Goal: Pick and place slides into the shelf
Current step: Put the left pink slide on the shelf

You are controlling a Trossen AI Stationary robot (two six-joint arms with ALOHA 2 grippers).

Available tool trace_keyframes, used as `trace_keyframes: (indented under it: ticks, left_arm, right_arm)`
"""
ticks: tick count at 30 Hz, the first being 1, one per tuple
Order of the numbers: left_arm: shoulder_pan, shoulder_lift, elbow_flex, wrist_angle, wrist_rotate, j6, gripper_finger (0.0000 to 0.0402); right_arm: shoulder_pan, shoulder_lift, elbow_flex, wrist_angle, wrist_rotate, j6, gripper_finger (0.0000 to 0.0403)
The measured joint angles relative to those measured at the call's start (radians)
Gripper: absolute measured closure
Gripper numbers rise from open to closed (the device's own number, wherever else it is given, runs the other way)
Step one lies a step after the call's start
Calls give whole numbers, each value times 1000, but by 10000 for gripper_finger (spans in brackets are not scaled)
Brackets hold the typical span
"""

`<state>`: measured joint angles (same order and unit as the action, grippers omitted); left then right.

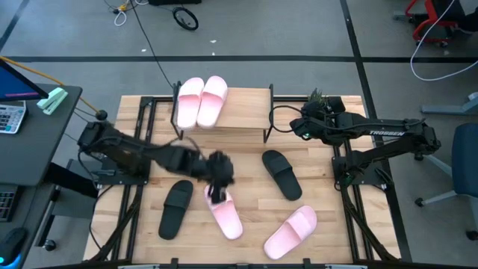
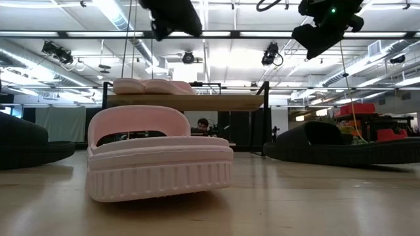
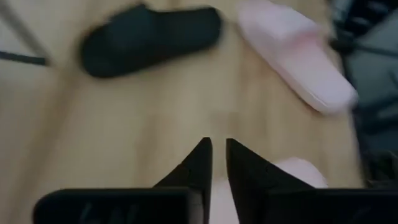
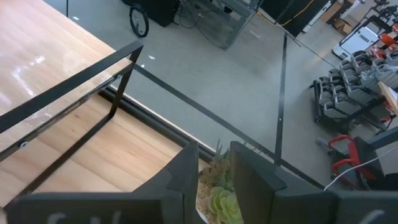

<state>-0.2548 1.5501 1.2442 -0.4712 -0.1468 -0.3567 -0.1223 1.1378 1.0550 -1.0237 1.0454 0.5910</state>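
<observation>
left gripper (image 1: 217, 196) is over the near-centre of the table (image 1: 328, 246), fingers (image 3: 198, 165) narrowed to a slim gap and empty above a pink slide (image 1: 225, 211), pink foam showing between and beside the fingertips in the left wrist view. in the low view that slide sits front and centre on the wood. a black slide (image 1: 176, 208) lies just left of it, another black slide (image 1: 281, 174) right of centre, a second loose pink slide (image 1: 291, 232) at the near right. two pink slides (image 1: 201, 101) lie side by side on the left end of the shelf (image 1: 243, 112). right gripper (image 1: 308, 127) hangs by the shelf's right end, fingers (image 4: 186, 171) a little apart, holding nothing, a small green plant (image 4: 221, 199) just beyond them.
</observation>
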Motion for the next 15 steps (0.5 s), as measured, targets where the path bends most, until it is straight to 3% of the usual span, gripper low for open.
trace_keyframes:
  ticks: [3,8,15]
  left_arm:
    - [-76,25,0,1,2,-88,318]
    - [-146,95,0,-35,-28,-105,261]
    - [-178,208,0,-91,-46,-185,206]
  right_arm:
    - [0,0,0,0,-28,49,305]
    - [18,8,-3,2,-200,77,305]
    - [142,20,-117,128,-267,49,305]
